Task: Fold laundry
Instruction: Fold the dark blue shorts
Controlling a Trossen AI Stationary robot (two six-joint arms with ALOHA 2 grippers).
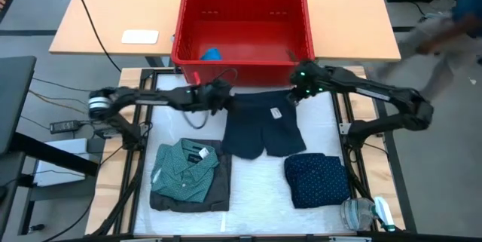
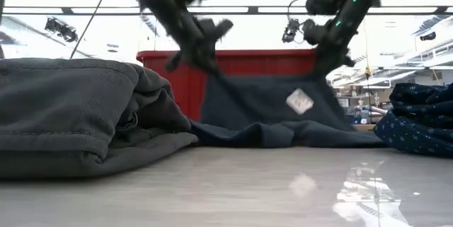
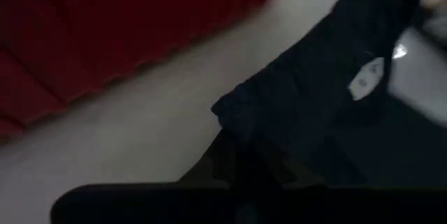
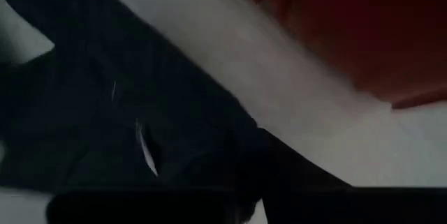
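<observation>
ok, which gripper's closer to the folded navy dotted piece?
Right. The right gripper is at the dark shorts' waistband corner, up-table from the navy dotted piece on the same side. The left gripper grips the opposite corner, farther across the table.

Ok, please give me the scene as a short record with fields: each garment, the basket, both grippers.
dark shorts: spread mid-table, waistband corners lifted, white tag showing
left gripper: shut on the shorts' waistband corner
right gripper: at the other waistband corner; hold unclear
teal dotted shirt: folded, on top of a grey garment
navy dotted garment: folded, on the right arm's side
red basket: behind the shorts, a blue item inside
</observation>
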